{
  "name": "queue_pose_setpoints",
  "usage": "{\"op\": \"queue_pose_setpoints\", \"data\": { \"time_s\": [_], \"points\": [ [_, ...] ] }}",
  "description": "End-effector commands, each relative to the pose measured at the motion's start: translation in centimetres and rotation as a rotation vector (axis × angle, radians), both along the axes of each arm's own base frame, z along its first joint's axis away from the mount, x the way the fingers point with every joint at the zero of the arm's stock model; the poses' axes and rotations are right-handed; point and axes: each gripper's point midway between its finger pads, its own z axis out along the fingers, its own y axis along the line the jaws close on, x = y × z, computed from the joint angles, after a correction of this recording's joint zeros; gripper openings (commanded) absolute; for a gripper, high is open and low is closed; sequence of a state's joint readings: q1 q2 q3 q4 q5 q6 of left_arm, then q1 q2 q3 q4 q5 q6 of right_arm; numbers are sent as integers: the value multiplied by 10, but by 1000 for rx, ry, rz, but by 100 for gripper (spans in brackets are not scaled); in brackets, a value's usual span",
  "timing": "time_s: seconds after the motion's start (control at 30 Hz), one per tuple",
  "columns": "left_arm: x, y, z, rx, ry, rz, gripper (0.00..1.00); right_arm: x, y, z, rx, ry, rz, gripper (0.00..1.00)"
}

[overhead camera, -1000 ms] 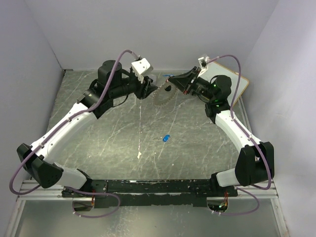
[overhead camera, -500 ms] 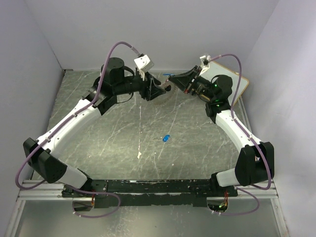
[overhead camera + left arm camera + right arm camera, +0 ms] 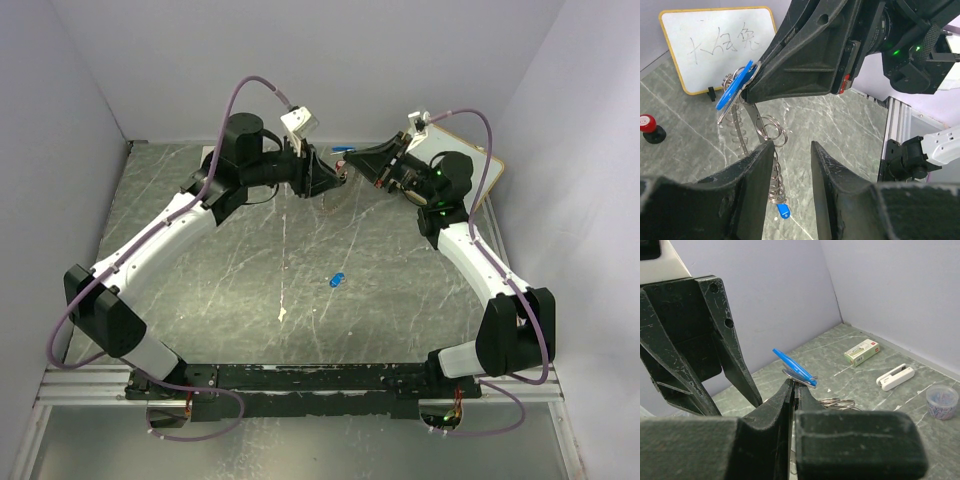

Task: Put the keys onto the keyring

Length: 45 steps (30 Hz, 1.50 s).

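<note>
My right gripper [image 3: 794, 382] is shut at its tip on a blue key [image 3: 795, 367] that sticks up from the pinch, held above the table at the back centre. The keyring [image 3: 777, 187] hangs down from that same tip [image 3: 756, 70], and its small loops run along the inner face of my left gripper's left finger. My left gripper [image 3: 792, 145] is open, jaws apart with a clear gap between them, just below and facing the right gripper [image 3: 348, 168]. A second blue key [image 3: 337, 280] lies alone on the table mid-field, also seen under the left jaws [image 3: 783, 212].
A yellow-framed whiteboard [image 3: 458, 160] leans at the back right. A red-and-black knob [image 3: 650, 129] stands on the table near it. By the back wall lie a green-white box [image 3: 861, 351], a white stapler-like piece [image 3: 895, 377] and a clear small cup [image 3: 942, 401].
My left arm has swung right and closer to the right gripper's tip. Its jaws narrowed a little, then began to widen. The keyring, earlier seen face-on, now hangs edge-on. The right arm barely moved.
</note>
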<state>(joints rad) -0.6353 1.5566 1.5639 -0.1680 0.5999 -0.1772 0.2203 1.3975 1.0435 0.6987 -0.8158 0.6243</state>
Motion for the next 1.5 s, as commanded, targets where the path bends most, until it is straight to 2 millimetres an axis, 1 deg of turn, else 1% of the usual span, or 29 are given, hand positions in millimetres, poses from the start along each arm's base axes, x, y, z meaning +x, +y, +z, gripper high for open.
{"op": "queue_pose_setpoints", "data": {
  "time_s": [0.0,0.07,0.13,0.23,0.33,0.37,0.6,0.7,0.83,0.97,1.13,1.3,1.47],
  "points": [
    [11,-1,14,-39,-6,33,47,-15,-4,34,25,-111,1,0],
    [15,4,13,-46,2,67,52,-15,-5,34,21,-114,-7,0],
    [21,11,14,-68,8,112,59,-15,-5,34,18,-115,-9,0],
    [26,24,24,-116,-10,181,63,-14,-5,33,16,-113,-10,0],
    [28,35,33,-161,-27,242,70,-14,-5,33,20,-113,-12,0],
    [29,38,33,-165,-27,253,71,-15,-5,33,22,-113,-12,0],
    [29,33,26,-165,-7,219,70,-16,-5,36,29,-119,-7,0],
    [27,32,30,-175,-18,201,70,-18,-5,36,28,-120,-7,0],
    [24,26,29,-173,-13,158,70,-17,-6,36,28,-115,-12,0],
    [19,23,32,-206,15,132,71,-16,-6,36,33,-109,-22,0],
    [16,22,33,-209,16,119,71,-11,-8,36,44,-85,-46,0],
    [18,25,30,-206,13,141,72,-5,-11,36,68,-50,-80,0],
    [18,28,29,-210,6,157,73,4,-13,39,93,-10,-143,0]
  ]
}}
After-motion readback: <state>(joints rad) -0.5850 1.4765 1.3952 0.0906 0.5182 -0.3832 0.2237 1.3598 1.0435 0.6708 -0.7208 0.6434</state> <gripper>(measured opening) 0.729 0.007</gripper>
